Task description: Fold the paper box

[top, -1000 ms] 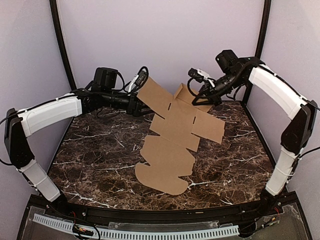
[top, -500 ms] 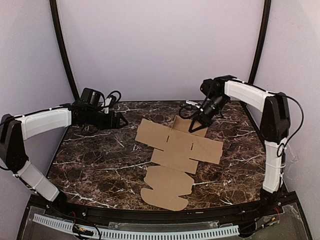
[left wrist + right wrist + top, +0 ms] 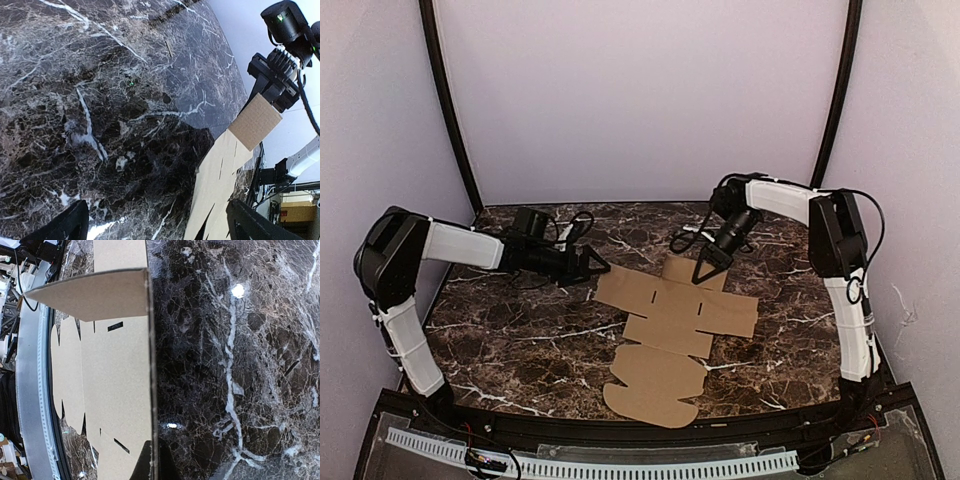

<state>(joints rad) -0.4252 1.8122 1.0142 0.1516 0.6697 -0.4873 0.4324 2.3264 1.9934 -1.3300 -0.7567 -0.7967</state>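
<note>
Brown paper box [image 3: 670, 318] lies flat, right claw [image 3: 706, 267] pinching flap.

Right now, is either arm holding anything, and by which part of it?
Yes: the right arm's jaws pinch the paper box by its raised far flap. The left arm's jaws stand open, holding nothing.
</note>
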